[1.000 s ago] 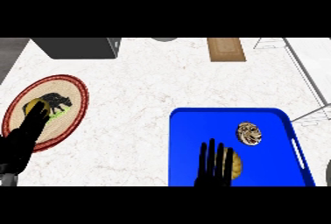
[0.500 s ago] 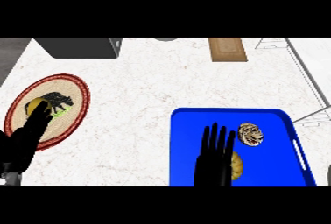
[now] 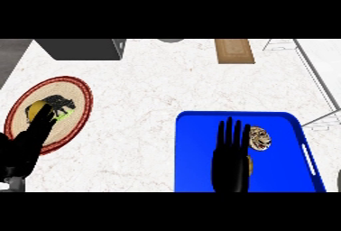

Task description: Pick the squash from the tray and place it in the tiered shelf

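Straight fingers (image 3: 230, 133) of the right hand (image 3: 230, 164) are hovering over the blue tray (image 3: 200, 149), gripping nothing. The mottled squash (image 3: 260, 137) is lying just beside them, inside the right rim, and a tan item (image 3: 250, 166) is peeking from under the palm. The left hand (image 3: 23, 146), fingers also straight, is lying over a round plate (image 3: 78, 113). Bare marbled counter (image 3: 153, 85) is stretching between plate and tray.
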Controlling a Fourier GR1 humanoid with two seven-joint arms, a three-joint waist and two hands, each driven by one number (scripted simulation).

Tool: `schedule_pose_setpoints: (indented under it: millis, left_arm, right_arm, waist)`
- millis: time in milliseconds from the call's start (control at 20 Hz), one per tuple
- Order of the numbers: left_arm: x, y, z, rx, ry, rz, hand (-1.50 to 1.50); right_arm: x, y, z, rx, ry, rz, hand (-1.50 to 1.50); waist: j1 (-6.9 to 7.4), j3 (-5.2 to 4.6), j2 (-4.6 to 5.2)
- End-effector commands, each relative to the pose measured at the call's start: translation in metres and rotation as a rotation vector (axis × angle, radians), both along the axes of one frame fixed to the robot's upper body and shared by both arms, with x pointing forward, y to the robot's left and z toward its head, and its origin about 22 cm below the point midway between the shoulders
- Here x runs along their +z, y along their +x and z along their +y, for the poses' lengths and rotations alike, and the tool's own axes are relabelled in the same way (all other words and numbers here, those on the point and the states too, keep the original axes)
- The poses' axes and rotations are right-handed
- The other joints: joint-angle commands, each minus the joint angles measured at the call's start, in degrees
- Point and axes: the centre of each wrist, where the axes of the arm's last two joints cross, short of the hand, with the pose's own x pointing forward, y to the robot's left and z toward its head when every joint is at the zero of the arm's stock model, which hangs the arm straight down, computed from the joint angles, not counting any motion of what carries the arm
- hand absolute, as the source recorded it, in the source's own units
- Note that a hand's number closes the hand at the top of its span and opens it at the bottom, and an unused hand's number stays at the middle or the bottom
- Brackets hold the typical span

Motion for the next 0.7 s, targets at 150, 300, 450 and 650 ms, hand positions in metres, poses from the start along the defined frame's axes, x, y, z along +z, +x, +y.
schedule_pose_setpoints:
  millis: [150, 300, 450, 650]
  left_arm:
    - [-0.011, -0.001, 0.016, 0.002, 0.007, 0.006, 0.00]
    - [0.011, 0.004, 0.014, -0.006, 0.014, 0.005, 0.00]
    - [-0.002, 0.013, -0.009, 0.003, 0.005, 0.000, 0.00]
    - [-0.001, 0.007, -0.006, 0.007, 0.017, 0.001, 0.00]
  right_arm:
    - [-0.010, 0.018, -0.025, -0.007, 0.006, 0.012, -1.50]
    - [-0.015, 0.023, -0.035, -0.033, 0.038, 0.006, -1.50]
    - [-0.010, 0.031, -0.025, -0.016, 0.048, 0.024, 1.50]
    - [-0.006, 0.029, -0.015, 0.013, 0.029, 0.050, 1.50]
  waist:
    - [-0.08, 0.00, 0.03]
    - [0.00, 0.01, 0.02]
    - [-0.01, 0.01, 0.02]
    - [0.02, 0.00, 0.01]
